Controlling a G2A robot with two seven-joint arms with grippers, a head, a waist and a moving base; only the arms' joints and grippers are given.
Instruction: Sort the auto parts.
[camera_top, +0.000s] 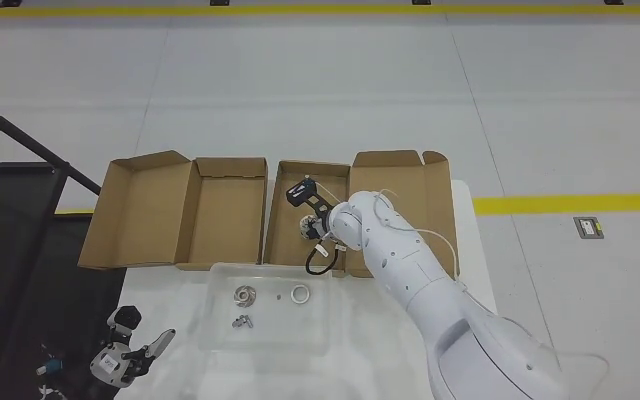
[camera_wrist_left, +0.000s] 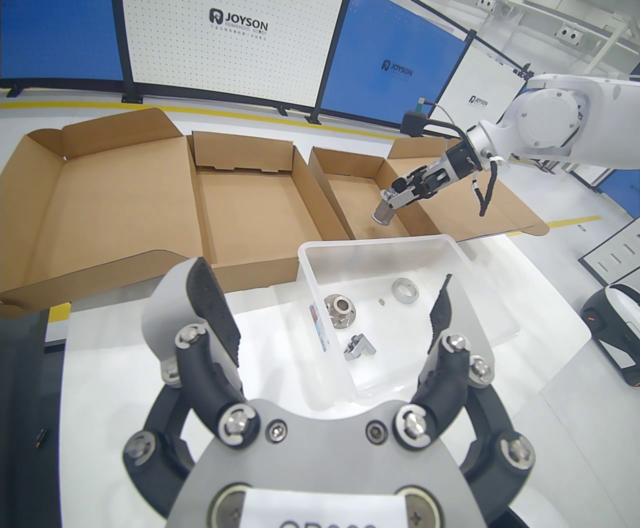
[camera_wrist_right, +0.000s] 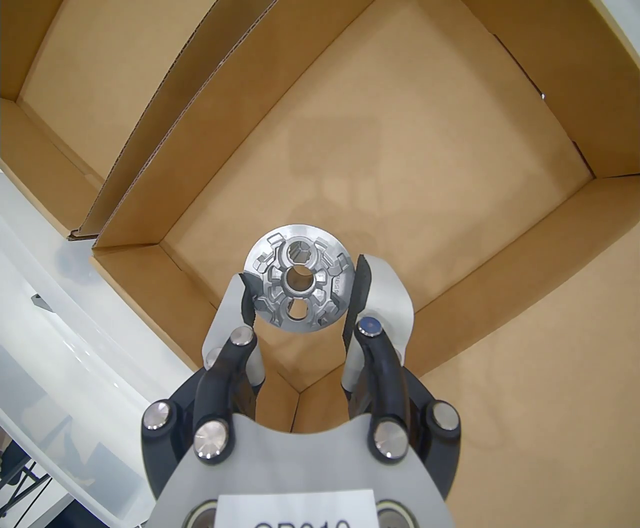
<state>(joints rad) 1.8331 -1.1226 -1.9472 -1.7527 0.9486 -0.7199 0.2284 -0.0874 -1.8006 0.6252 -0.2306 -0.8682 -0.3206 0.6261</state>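
The right wrist view looks straight at the face of the auto part (camera_wrist_right: 298, 284). It is a round, silver-grey metal disc with a raised hub, a central bore, smaller holes on either side and cast ribs around them. The right gripper (camera_wrist_right: 303, 287) is clenched on its rim from both sides. Below it lies the brown floor of the right cardboard box (camera_wrist_right: 400, 175).

The left wrist view gives the side of the same grasp. There the right gripper (camera_wrist_left: 400, 192) tilts down into the right cardboard box (camera_wrist_left: 345, 195). The auto part (camera_wrist_left: 382, 214) appears as a short stepped cylinder, hanging clear of the box floor.

This view also shows the clear bin (camera_wrist_left: 375, 243) on the white counter (camera_wrist_left: 530, 280), just in front of the boxes. In the bin are a flanged hub (camera_wrist_left: 341, 308), a plain ring (camera_wrist_left: 404, 290) and a small bracket (camera_wrist_left: 359, 346), each apart from the others. The left gripper (camera_wrist_left: 322, 295) is spread wide and grasps nothing.

The top view sets out the layout. The left cardboard box (camera_top: 228, 215) and the right cardboard box (camera_top: 290, 215) stand side by side with their lids folded outward. The clear bin (camera_top: 212, 268) is near them. The left gripper (camera_top: 145, 330) hangs well to the left of the bin, off the counter's edge.
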